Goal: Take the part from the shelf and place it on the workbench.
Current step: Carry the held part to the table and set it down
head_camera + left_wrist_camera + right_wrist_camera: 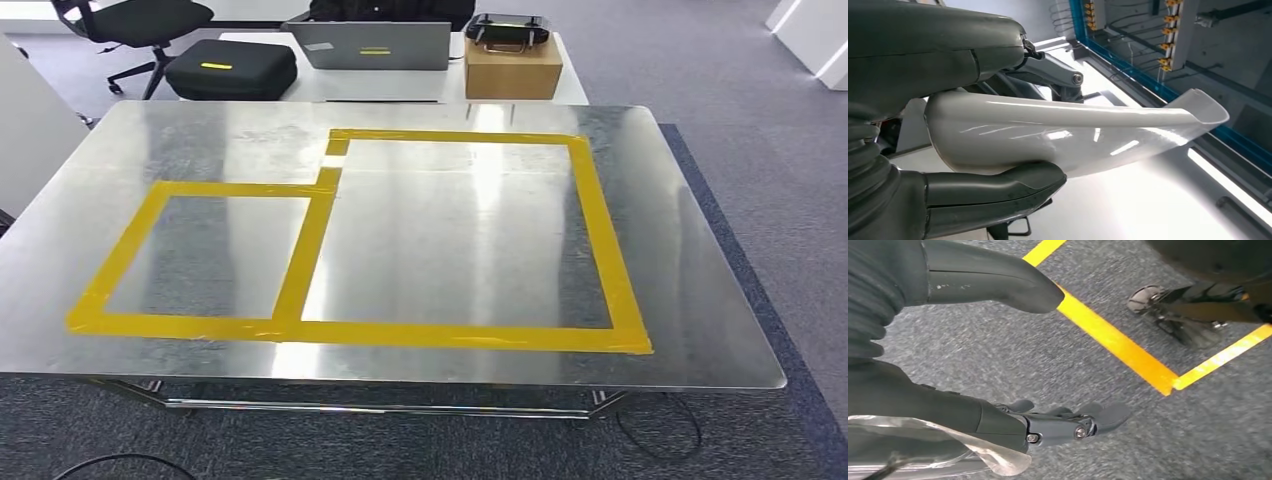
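The left hand (948, 120) grasps the part (1073, 135), a long, glossy white curved shell, with the thumb on one side and the fingers (1048, 70) on the other, near one end, so most of the piece juts out unsupported. The right hand (1013, 355) hangs over grey carpet crossed by yellow floor lines, its fingers (1073, 422) released and holding nothing.

The step in hand looks like the carry to the counter (700, 330), with the set-down not yet done. To do it well, I would bring the long free end in low and level, so it does not swing or clip the near edge, and lower it until the shell rests along its length before letting the hold go. A smooth shell on bare metal may slide, so the release should be slow. The larger right-hand box of yellow tape (600, 240) seems the likelier spot for a piece this long, though which box is meant cannot be told.

The counter is a shiny metal sheet with two adjoining taped rectangles, the smaller on the left. Beyond its far edge a white desk carries a laptop (375, 45), a black case (232, 68) and a cardboard box (512, 68); an office chair (140, 25) stands far left.
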